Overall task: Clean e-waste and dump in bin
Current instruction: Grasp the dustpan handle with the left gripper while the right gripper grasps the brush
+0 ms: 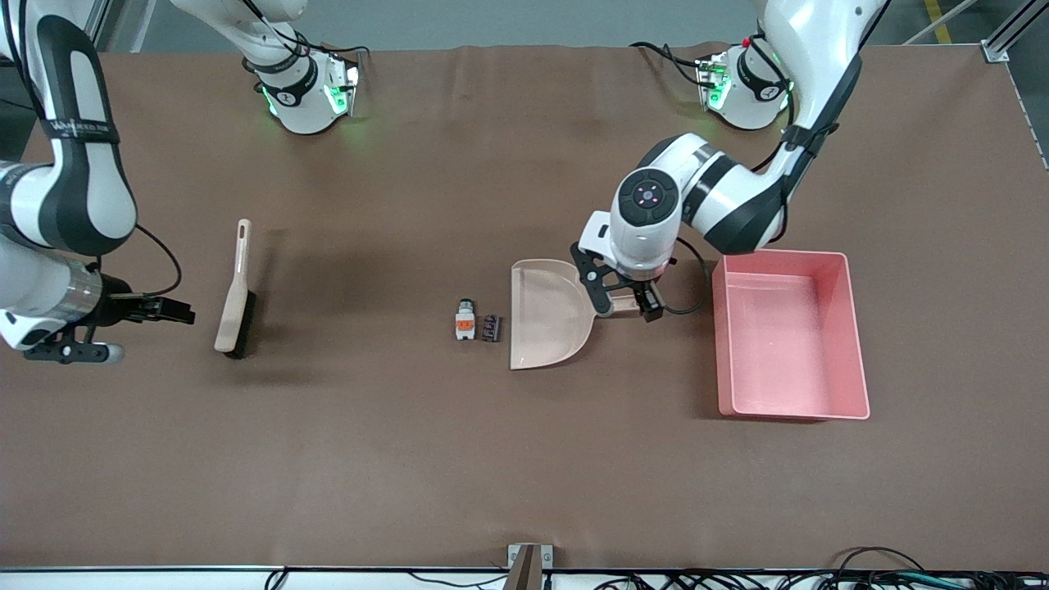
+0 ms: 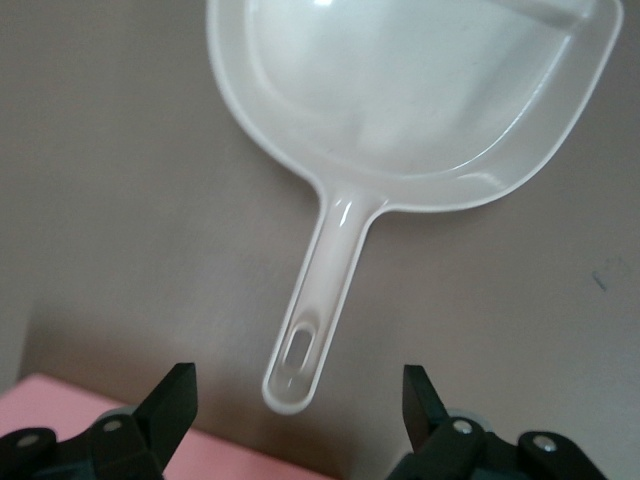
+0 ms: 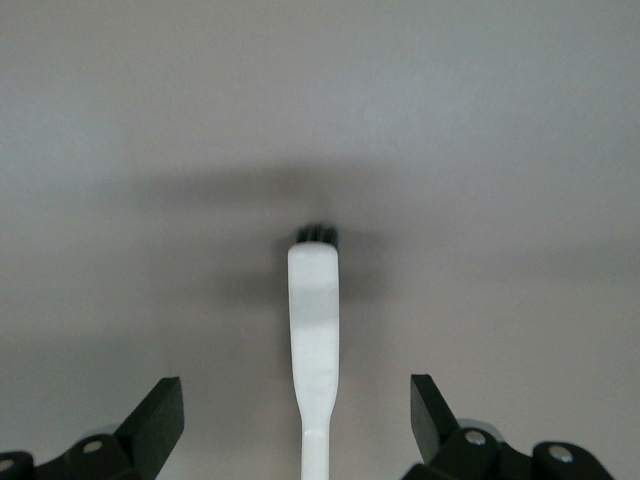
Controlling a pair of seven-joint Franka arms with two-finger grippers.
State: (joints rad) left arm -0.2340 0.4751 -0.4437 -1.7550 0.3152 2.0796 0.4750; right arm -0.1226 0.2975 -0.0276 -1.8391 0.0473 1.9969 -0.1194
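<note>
Two tiny e-waste parts, white-orange piece (image 1: 465, 320) and dark ridged block (image 1: 491, 328), side by side on brown counter (image 1: 410, 459), touching-close to beige plastic dustpan (image 1: 545, 311) mouth; long axes toward front camera. Pink rectangular plastic bin (image 1: 852, 328) toward left arm's end. Left gripper (image 1: 627, 305) spread over dustpan handle (image 2: 310, 330). Right gripper (image 1: 160, 310) spread beside wooden brush (image 1: 235, 293), approaching.

Bare table around the brush (image 1: 236, 291); dustpan (image 1: 545, 315) crowds e-waste (image 1: 477, 326) (one side).
</note>
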